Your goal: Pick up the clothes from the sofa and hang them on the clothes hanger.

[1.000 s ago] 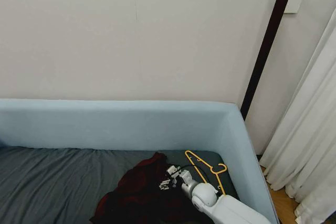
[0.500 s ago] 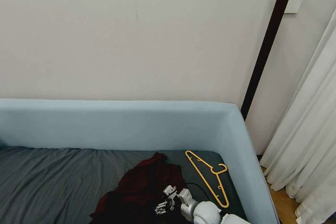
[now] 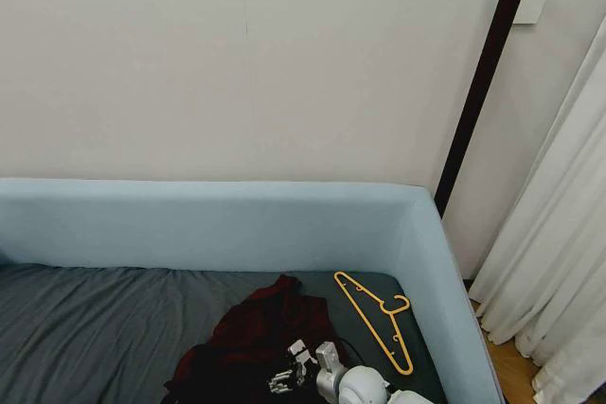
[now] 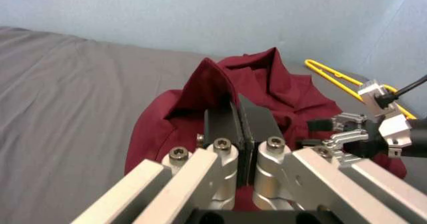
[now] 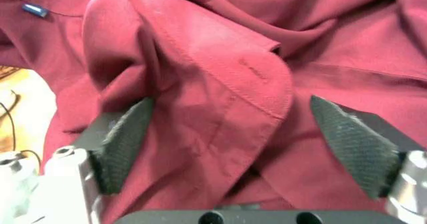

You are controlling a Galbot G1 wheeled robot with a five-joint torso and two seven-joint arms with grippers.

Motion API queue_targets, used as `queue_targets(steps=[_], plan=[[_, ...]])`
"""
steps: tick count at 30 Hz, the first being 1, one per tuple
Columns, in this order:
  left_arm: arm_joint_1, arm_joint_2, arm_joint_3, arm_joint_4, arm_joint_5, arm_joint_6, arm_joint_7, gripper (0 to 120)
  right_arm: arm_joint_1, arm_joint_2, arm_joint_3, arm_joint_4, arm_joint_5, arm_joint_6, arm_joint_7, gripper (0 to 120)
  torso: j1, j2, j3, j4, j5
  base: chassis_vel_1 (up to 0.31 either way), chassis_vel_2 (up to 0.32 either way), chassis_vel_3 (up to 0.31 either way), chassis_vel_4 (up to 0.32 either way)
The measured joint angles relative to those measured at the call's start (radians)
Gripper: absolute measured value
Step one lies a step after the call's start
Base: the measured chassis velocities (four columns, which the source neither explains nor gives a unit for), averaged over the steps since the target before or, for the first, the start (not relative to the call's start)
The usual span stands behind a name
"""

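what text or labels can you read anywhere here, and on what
None can be read.
Small blue tag on the dark red shirt: too small to read.
White wall plate: blank.
No markings on the right gripper, open over the shirt, or the left gripper, shut on a fold of it.

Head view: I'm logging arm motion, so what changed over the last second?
The right gripper drew back from beside the yellow hanger, moving left and toward the robot over the dark red shirt; its jaws stand open astride a fold. The left gripper rests shut by the shirt. Shirt, hanger and sofa stayed put.
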Motion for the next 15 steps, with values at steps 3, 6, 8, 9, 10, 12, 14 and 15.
queue_targets(steps=[3, 6, 8, 9, 10, 12, 14, 15], plan=[[-0.007, 0.004, 0.001, 0.002, 0.000, 0.000, 0.000, 0, -0.004, 0.006, -0.002, 0.000, 0.000, 0.002, -0.003, 77, 0.000, 0.000, 0.000, 0.0000, 0.0000, 0.000, 0.000, 0.000, 0.000], [-0.012, 0.005, 0.001, 0.005, -0.001, 0.000, 0.000, 0, -0.007, 0.005, -0.003, 0.005, 0.000, 0.003, -0.002, 70, 0.000, 0.000, 0.000, -0.0001, 0.0000, 0.000, 0.000, 0.000, 0.000], [-0.020, 0.005, 0.004, 0.008, -0.001, 0.000, 0.000, 0, -0.009, -0.003, -0.004, 0.014, 0.000, 0.006, -0.001, 58, 0.000, 0.000, 0.000, -0.0001, -0.0001, 0.000, 0.000, 0.000, 0.000], [-0.020, 0.005, 0.004, 0.008, -0.001, 0.000, 0.000, 0, -0.009, -0.003, -0.004, 0.014, 0.000, 0.006, -0.001, 58, 0.000, 0.000, 0.000, -0.0001, -0.0001, 0.000, 0.000, 0.000, 0.000], [-0.022, 0.005, 0.005, 0.009, -0.001, 0.000, 0.000, 0, -0.010, -0.005, -0.005, 0.016, 0.000, 0.007, 0.000, 54, 0.000, 0.000, 0.000, -0.0001, -0.0001, 0.000, 0.000, 0.000, 0.000], [-0.027, 0.005, 0.007, 0.011, -0.002, 0.000, 0.000, 0, -0.010, -0.009, -0.005, 0.023, 0.000, 0.008, 0.001, 46, 0.000, 0.000, 0.000, -0.0001, 0.0000, 0.000, 0.000, 0.000, 0.000], [-0.031, 0.005, 0.008, 0.012, -0.002, 0.000, 0.000, 0, -0.011, -0.010, -0.003, 0.025, -0.001, 0.009, 0.002, 41, 0.000, 0.000, 0.000, -0.0001, 0.0000, 0.000, 0.000, 0.000, 0.000], [-0.036, 0.005, 0.008, 0.014, -0.002, 0.000, 0.000, 0, -0.013, -0.009, 0.003, 0.026, -0.001, 0.010, 0.002, 36, 0.000, 0.000, 0.000, -0.0001, 0.0000, 0.000, 0.000, 0.000, 0.000]])
